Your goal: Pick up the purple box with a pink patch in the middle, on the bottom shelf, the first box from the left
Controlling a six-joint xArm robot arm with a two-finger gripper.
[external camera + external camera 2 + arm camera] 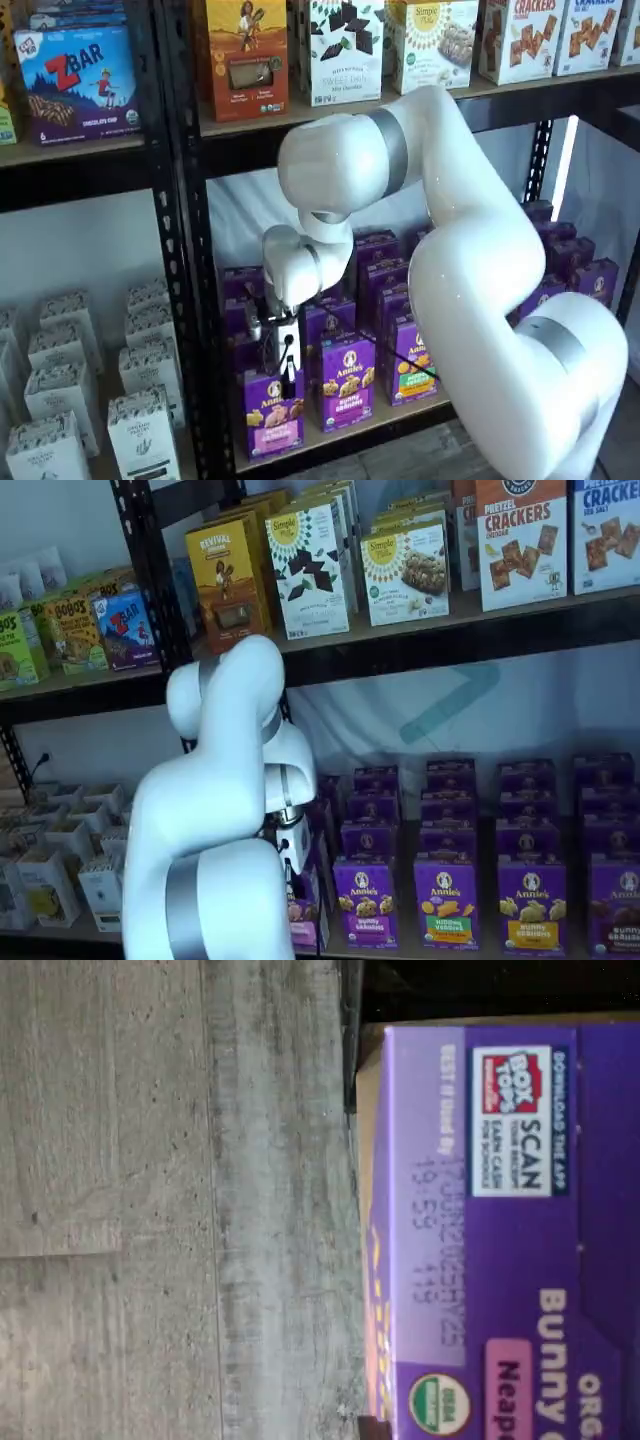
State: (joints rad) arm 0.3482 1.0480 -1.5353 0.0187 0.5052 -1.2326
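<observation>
The purple box [273,412] with a pink patch stands upright at the left front of the bottom shelf [400,413]. My gripper [288,378] hangs right at its top edge; the black fingers show side-on, so no gap can be made out. In a shelf view the arm hides most of the box [303,920] and the gripper's white body [296,846] sits above it. The wrist view shows the box's purple top face [500,1240] close up, with a Box Tops label and a pink patch; a black fingertip just shows at the bottom edge.
More purple Annie's cartons [347,380] stand to the right of the box and behind it in rows. A black perforated upright [190,300] stands just left of it. White cartons [140,430] fill the neighbouring bay. The grey plank floor [150,1210] lies below.
</observation>
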